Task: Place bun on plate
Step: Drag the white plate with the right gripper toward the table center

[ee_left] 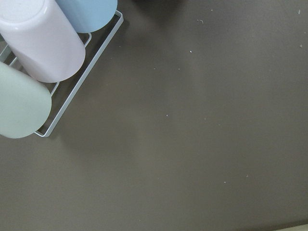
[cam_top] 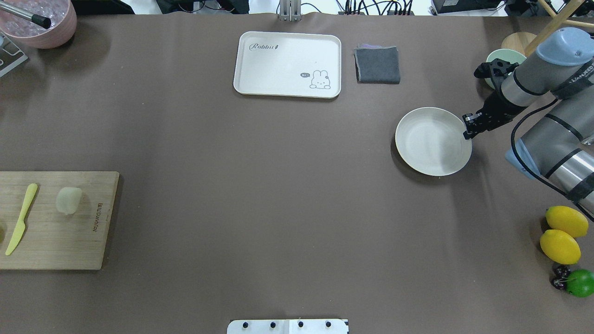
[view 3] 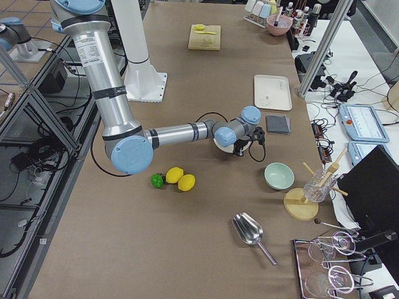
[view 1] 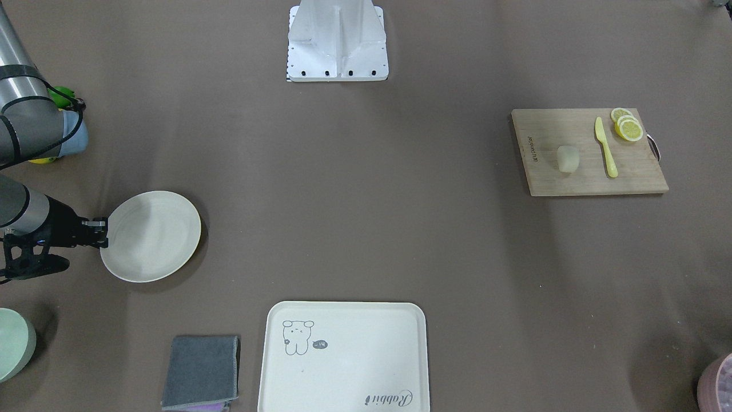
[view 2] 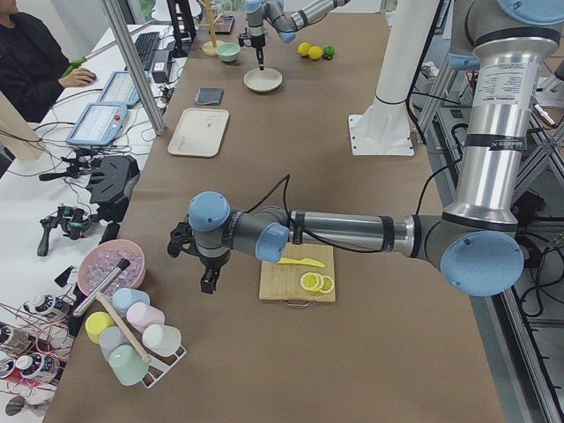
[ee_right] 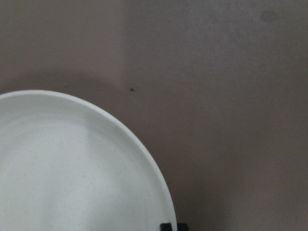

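Note:
The bun (cam_top: pixel 68 200) lies on a wooden cutting board (cam_top: pixel 55 241) at the table's left, beside a yellow knife (cam_top: pixel 21 218); it also shows in the front view as the bun (view 1: pixel 568 158). The plate (cam_top: pixel 431 141) sits empty far off on the right. My right gripper (cam_top: pixel 466 133) points down at the plate's right rim and looks shut on it; the right wrist view shows the rim (ee_right: pixel 144 154) running between two dark fingertips (ee_right: pixel 168 226). My left gripper (view 2: pixel 207 280) hangs over bare table beyond the board, seen only from the side, so I cannot tell its state.
A cream tray (cam_top: pixel 287 46) and a grey cloth (cam_top: pixel 377 65) lie at the far edge. Lemon slices (view 1: pixel 628 127) sit on the board. Two lemons (cam_top: pixel 561 234) and a lime (cam_top: pixel 581 283) lie near right. A green bowl (cam_top: pixel 499 56) stands behind the right wrist. Cups on a rack (ee_left: pixel 43 48) are under the left wrist.

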`<state>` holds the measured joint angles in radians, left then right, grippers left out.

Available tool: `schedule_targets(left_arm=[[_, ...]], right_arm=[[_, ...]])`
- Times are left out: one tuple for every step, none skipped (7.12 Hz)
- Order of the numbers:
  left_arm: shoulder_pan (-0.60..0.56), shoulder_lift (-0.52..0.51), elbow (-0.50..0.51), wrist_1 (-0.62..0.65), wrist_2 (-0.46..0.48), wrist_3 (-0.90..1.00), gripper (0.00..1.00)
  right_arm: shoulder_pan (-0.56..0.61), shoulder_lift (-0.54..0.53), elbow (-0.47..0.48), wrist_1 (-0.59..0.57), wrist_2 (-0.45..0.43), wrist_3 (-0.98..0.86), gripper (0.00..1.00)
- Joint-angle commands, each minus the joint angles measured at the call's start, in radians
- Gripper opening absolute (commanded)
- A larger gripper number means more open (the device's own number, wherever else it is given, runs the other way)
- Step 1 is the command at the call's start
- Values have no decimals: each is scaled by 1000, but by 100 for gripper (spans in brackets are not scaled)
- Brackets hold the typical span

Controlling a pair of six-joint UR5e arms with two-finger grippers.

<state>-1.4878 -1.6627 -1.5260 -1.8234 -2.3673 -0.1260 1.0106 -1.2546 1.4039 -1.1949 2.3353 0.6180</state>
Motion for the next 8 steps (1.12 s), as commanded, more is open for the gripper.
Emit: schedule_targets(left_arm=[[14,-5,-58,1,-3,-169,98],[49,-2,-112,6,-4,-243,98],[120,-2,-172,4,-21,-435,98],[195,1,-228,3,-10,-562,97],[236,29,-268,3,-9,-608,96],[297,59,-304,-28,31,-683,96],[382,123,-306,-172,102,-793,96],[453,162,-286,-289,141,-882,95]], right_arm=[[0,91,29,0,55,186,0],[-51,139,38,1,53,291,0],[-102,168,59,3,47,380,0],[-150,194,84,3,41,461,0],[-194,208,111,5,26,515,0],[-245,210,116,24,-8,540,0],[-300,211,110,97,-54,602,0],[-341,213,109,141,-100,674,0]])
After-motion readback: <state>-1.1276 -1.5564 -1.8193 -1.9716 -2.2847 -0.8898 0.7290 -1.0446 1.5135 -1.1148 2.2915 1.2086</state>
